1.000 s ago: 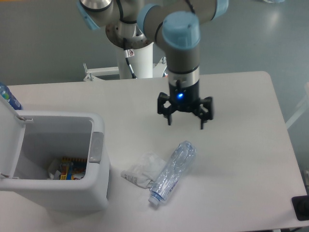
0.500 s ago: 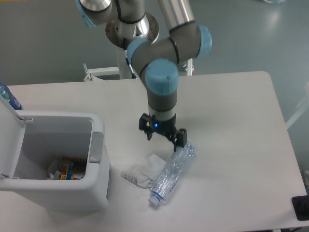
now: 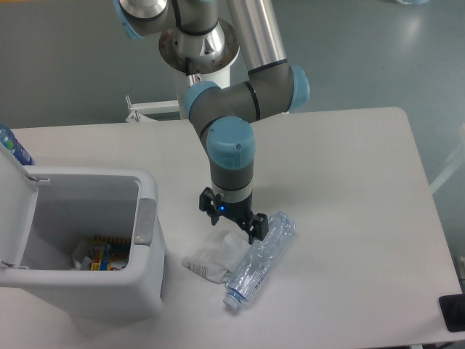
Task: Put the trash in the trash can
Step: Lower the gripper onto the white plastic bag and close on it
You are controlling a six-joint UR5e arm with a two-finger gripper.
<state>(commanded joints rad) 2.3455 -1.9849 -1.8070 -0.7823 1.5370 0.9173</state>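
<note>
Gripper [image 3: 229, 221] hangs with its fingers spread wide and empty, right over the crumpled pouch [image 3: 216, 256], probably lining up a straight-down grab. Crushed clear bottle [image 3: 259, 258] lies touching the pouch, just beside the right-hand finger. Trash can [image 3: 149, 280] sits lid-open, off to the left.

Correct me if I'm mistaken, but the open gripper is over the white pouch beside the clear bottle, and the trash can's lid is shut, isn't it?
One thing is off: the trash can is open, not shut. The camera view shows its lid swung up at the left and items lying inside. The rest holds: the open gripper is above the white pouch, which lies beside the clear bottle.
</note>
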